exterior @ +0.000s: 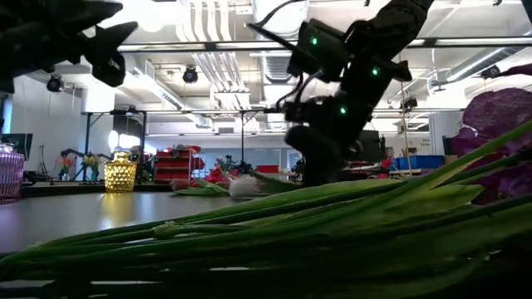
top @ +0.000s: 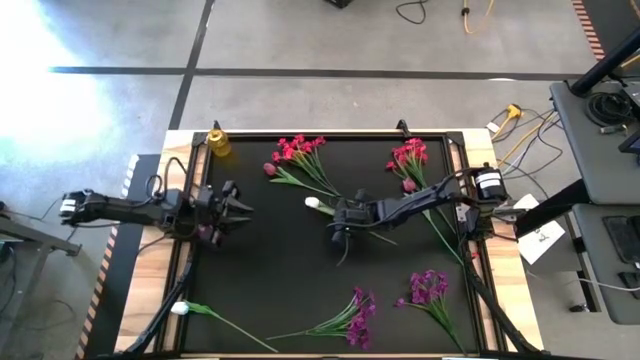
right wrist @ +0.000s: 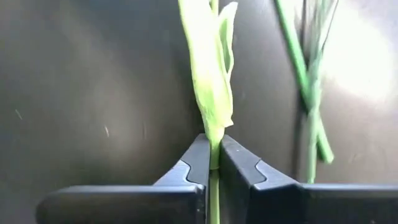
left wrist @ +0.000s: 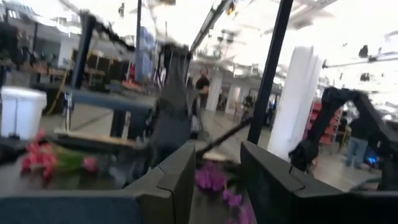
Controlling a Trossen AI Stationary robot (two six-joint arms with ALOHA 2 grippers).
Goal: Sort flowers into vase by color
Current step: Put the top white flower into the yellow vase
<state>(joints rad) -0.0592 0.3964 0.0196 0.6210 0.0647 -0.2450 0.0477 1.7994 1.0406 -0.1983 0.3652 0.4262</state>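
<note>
From above we see the right gripper point(top: 345, 218) near the middle of the black mat point(top: 290, 280), low over the stem of a white tulip point(top: 313, 203), while the left gripper point(top: 232, 208) waits at the mat's left side, near the yellow vase point(top: 218, 143). In the left wrist view its fingers point(left wrist: 177, 180) stand apart, holding nothing. In the right wrist view the fingers point(right wrist: 198, 160) are closed tight on the tulip's green stem point(right wrist: 208, 74).

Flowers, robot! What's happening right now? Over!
Right gripper shut on white tulip's stem at mat centre. Left gripper open, raised by left edge. Red-pink bunches, purple bunches lying on mat. Yellow vase back-left; path clear.
</note>
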